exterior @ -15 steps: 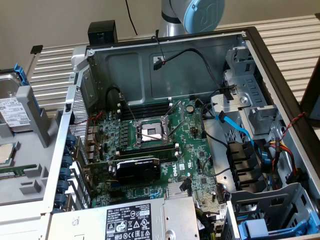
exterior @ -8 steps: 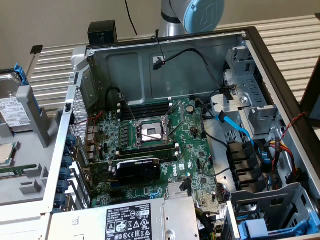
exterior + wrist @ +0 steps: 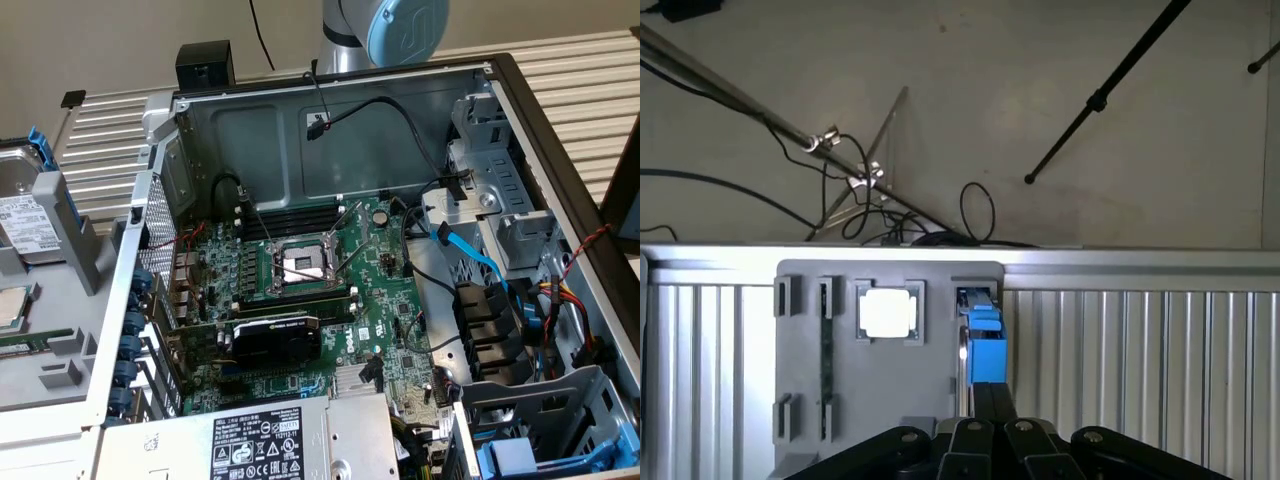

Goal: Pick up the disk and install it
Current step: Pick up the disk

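Note:
The disk (image 3: 22,215) is a silver drive with a white label in a blue carrier. It stands on edge in a grey holder (image 3: 70,290) at the exterior view's left, outside the computer case. In the wrist view the disk (image 3: 983,345) shows edge-on as a blue strip in a slot of the same holder (image 3: 940,400). My gripper (image 3: 992,392) hangs well above it with its black fingers pressed together, shut and holding nothing. In that picture the fingertips overlap the near end of the blue carrier.
The open computer case (image 3: 520,90) lies on a ribbed metal table (image 3: 1140,380), with motherboard (image 3: 300,300), cables and a labelled power-supply box (image 3: 260,440) inside. A drive bay with blue parts (image 3: 520,460) sits at its lower right. A square processor chip (image 3: 887,312) rests in the holder.

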`<state>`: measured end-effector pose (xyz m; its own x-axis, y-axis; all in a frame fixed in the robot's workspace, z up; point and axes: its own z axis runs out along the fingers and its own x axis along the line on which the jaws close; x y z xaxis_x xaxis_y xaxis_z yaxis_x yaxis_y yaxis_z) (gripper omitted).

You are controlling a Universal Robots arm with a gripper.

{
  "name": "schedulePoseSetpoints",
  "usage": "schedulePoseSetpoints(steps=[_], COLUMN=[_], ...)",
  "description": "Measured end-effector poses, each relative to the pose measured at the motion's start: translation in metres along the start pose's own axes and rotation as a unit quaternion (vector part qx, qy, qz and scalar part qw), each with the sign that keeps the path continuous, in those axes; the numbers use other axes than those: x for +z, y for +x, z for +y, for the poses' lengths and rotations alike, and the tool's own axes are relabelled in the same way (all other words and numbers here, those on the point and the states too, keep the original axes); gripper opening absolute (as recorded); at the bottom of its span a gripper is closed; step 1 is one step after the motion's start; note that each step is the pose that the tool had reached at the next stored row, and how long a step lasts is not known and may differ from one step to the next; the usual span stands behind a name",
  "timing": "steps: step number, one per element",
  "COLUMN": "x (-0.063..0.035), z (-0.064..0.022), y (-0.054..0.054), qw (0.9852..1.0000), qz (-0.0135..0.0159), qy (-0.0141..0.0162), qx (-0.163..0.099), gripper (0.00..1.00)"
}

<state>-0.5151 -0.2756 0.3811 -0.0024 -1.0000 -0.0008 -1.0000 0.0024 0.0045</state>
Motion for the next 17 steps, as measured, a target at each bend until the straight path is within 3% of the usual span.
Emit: schedulePoseSetpoints(steps=[4,7,8,10,13,14,17], x=[0.0002,0.0003,0.0004,0.0007,0.0017,0.0021,0.0046], z=[0.0,0.0,0.0,-0.0001,0.0,0.0,-0.0001], y=[0.0001,0.0001,0.0001,0.0001,0.0001,0.0001,-0.0001], qw=[1.0,1.0,1.0,1.0,1.0,1.0,1.0], qz=[0.0,0.0,0.0,0.0,0.0,0.0,0.0004], qy=[0.0,0.0001,0.0001,0.0001,0.0001,0.0001,-0.0001], qx=[0.0,0.0,0.0,0.0,0.0,0.0,0.0], gripper=[0.17,0.36,0.36,0.48,0.53,0.6,0.6])
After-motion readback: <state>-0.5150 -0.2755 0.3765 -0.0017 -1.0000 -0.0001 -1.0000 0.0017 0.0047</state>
